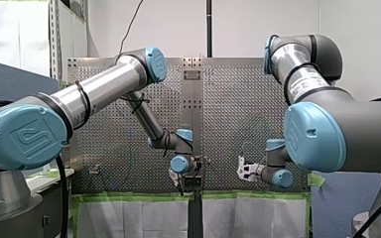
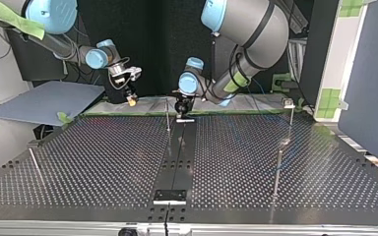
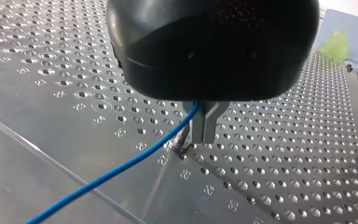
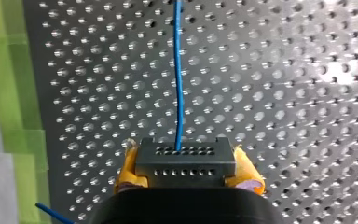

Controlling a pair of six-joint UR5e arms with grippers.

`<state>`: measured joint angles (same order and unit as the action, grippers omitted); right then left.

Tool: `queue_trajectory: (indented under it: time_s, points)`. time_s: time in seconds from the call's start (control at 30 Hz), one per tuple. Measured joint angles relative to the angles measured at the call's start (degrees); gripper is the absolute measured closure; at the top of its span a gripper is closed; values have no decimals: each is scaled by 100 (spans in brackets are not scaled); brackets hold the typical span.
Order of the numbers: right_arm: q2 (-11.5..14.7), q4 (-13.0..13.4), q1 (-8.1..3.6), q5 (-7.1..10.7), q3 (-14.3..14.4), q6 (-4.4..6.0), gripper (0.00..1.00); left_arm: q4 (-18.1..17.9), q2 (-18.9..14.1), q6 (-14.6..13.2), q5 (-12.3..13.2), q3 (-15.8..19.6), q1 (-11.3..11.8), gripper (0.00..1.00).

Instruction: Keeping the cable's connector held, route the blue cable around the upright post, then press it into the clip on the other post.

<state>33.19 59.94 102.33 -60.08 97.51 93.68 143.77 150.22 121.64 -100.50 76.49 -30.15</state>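
Worries first, going left to right across the front view. Way over at the left stood the post with the clip (image 1: 95, 170), well apart from both arms. It was too small to tell whether anything sat in it, though I'd guess the pressing-in step wasn't done yet. Next came my left end effector (image 3: 205, 125), low over the perforated surface (image 2: 103, 157) near the middle. Its metal fingers were pinched narrow on the blue cable (image 3: 121, 168), with a thin upright post (image 2: 168, 115) just beside it. That looked like the risky bit to me: a thin wire in a narrow pinch could slide through. A sloppy sweep could also knock the post, or let the cable ride over its top instead of going around. Further right, my right end effector (image 2: 132, 100) hung up off the surface with the black connector (image 4: 185, 161) clamped between its yellow pads (image 4: 127, 169). The cable ran straight out of it over the holes. If the left arm pulled that run tight, I reckon the wire could tug out of the connector or twist it in the pads. Containers: no bin, tray or box showed anywhere, so nothing to list.
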Motion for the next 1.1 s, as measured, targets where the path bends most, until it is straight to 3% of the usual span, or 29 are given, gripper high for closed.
queue_trajectory:
  time_s: [0.47, 0.8, 0.87, 0.9, 0.97, 1.0, 1.07, 1.1]
  points:
    - [-51, -323, -23, -54, -376, 7, 100, 5, -5, 159, 189, 0, 66, 100]
    - [-52, -485, -33, -58, -643, 17, 100, 11, -7, 47, 197, 0, 137, 100]
    - [-52, -499, -38, -60, -676, 26, 100, 29, -8, -35, 184, 0, 150, 89]
    - [-52, -505, -39, -60, -694, 32, 100, 38, -8, -80, 171, 0, 155, 89]
    - [-52, -522, -40, -58, -740, 47, 100, 53, -8, -192, 133, -2, 165, 62]
    - [-52, -532, -42, -58, -760, 51, 100, 57, -9, -231, 119, -2, 167, 62]
    - [-52, -559, -47, -55, -811, 59, 100, 66, -13, -306, 93, -2, 170, 29]
    - [-52, -573, -48, -54, -832, 59, 100, 73, -12, -334, 84, -1, 170, 29]
